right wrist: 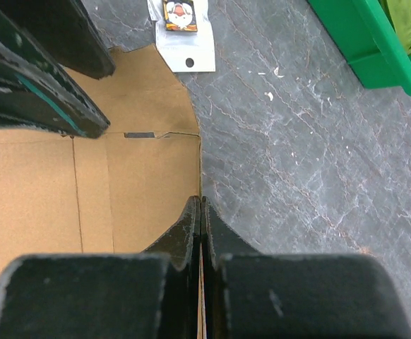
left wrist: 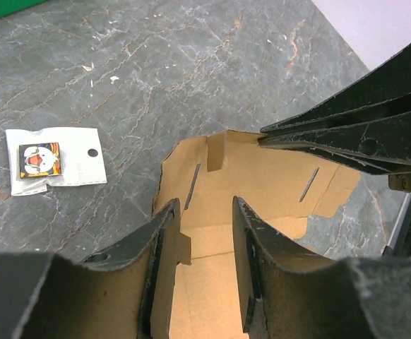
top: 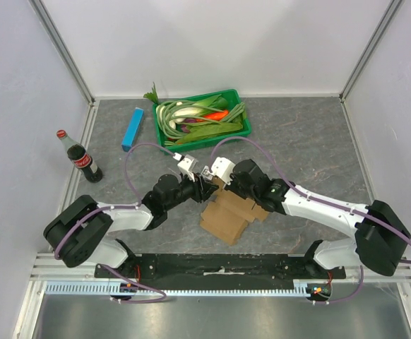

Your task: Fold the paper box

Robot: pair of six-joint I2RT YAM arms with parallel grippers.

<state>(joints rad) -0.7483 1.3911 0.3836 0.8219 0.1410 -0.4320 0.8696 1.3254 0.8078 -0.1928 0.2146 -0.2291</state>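
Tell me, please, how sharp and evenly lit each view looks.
Top external view: soft, even light, sharp throughout, shadows faint. Left wrist view: the paper box is crisp, the left gripper blurs near the lens. Right wrist view: the table is sharp, the right gripper soft at the bottom.

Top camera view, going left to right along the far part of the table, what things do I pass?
Cola bottle → slim blue box → green tray.
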